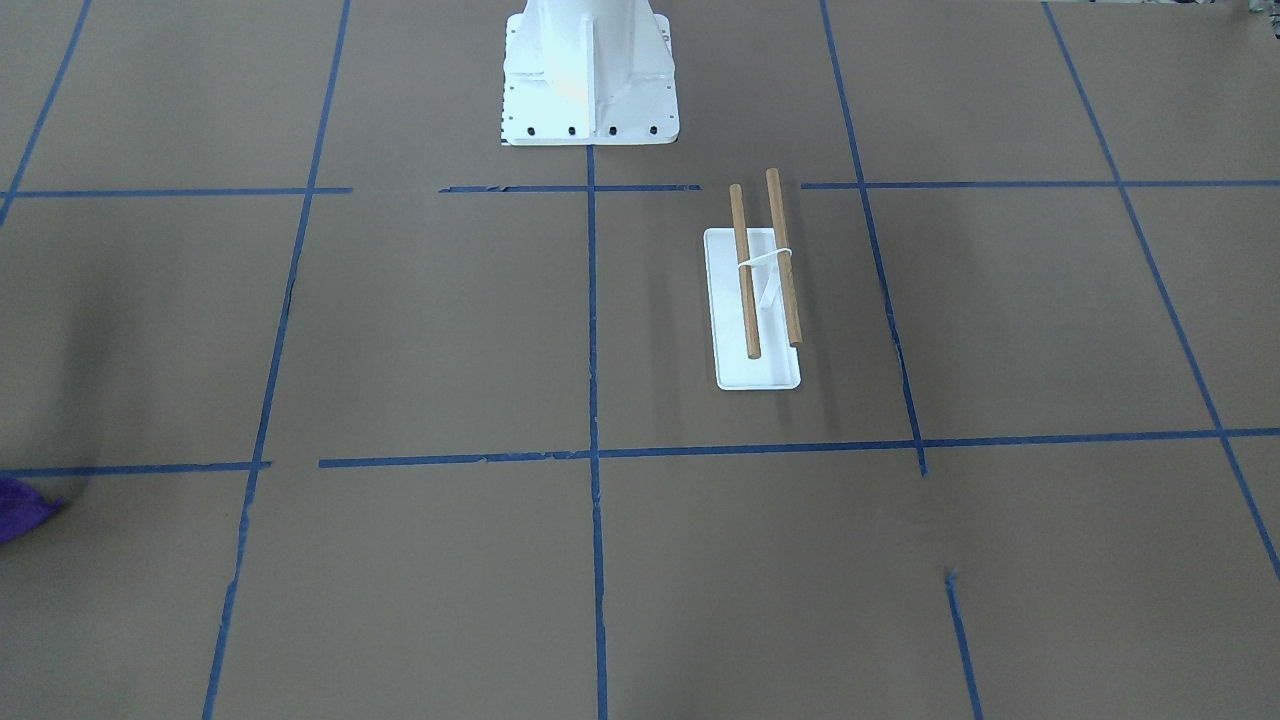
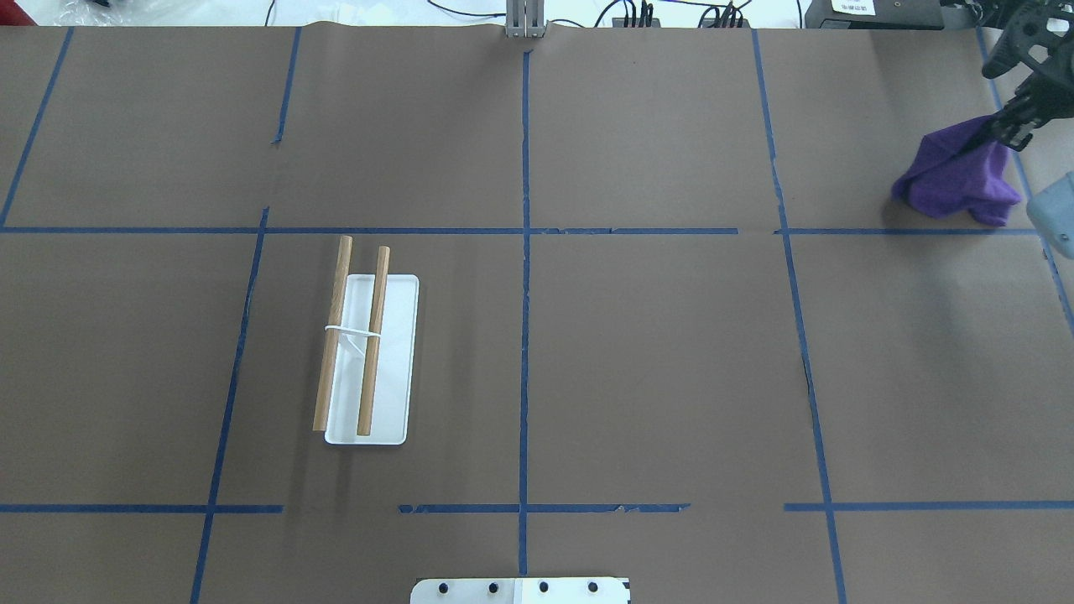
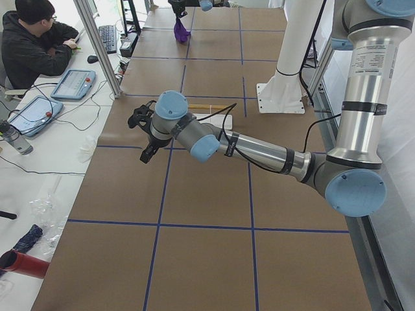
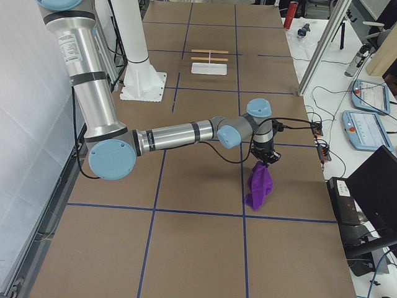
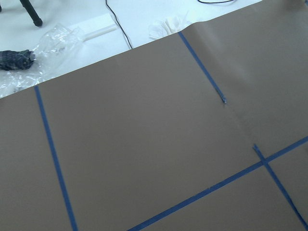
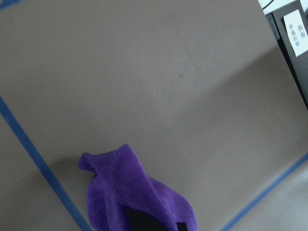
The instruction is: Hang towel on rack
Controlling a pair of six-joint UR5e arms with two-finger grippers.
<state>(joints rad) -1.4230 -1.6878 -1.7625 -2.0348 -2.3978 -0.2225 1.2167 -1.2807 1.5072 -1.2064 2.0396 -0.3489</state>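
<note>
The purple towel (image 2: pixel 956 180) hangs bunched from my right gripper (image 2: pixel 998 126) at the table's far right; the fingers are shut on its top edge. It also shows in the exterior right view (image 4: pixel 259 185), in the right wrist view (image 6: pixel 130 192), and as a corner in the front view (image 1: pixel 20 508). The rack (image 2: pixel 369 352), a white base with two wooden dowels, stands bare on the left half (image 1: pixel 760 300), far from the towel. My left gripper (image 3: pixel 144 133) hovers over the table's left end, beyond the rack. It shows only in the exterior left view, and it is open.
The white robot pedestal (image 1: pixel 590 75) stands at the table's near middle edge. An operator (image 3: pixel 32 39) sits at a side desk with tablets (image 3: pixel 71 84). A metal post (image 2: pixel 525 18) stands at the far edge. Crumpled plastic (image 5: pixel 53 41) lies off the table's far edge, at the left.
</note>
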